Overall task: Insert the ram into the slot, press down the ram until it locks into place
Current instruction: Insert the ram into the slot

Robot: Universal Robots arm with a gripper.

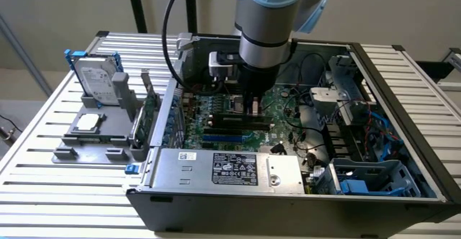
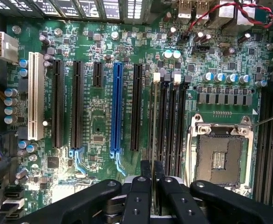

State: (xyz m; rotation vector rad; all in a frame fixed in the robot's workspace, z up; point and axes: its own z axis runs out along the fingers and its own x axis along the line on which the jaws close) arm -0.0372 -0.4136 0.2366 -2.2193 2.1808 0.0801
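Note:
My gripper [image 2: 152,175] is shut on the ram [image 2: 153,121], which I see edge-on in the wrist view as a thin line between the two black fingers [image 2: 146,170]. The ram stands over the first of several parallel black memory slots [image 2: 174,116], on the side nearest the blue slot; their pale end clips [image 2: 157,77] show at the far end. I cannot tell how deep the ram sits. In the exterior view the gripper [image 1: 252,109] reaches down into the open computer case, with the ram [image 1: 234,120] lying along the motherboard beneath it.
The blue slot [image 2: 117,107] and black expansion slots lie to one side of the memory slots, the square metal CPU socket [image 2: 219,156] to the other. The power supply [image 1: 226,169], drive cage [image 1: 374,177] and cables [image 1: 317,142] crowd the case. A hard drive [image 1: 97,80] stands outside.

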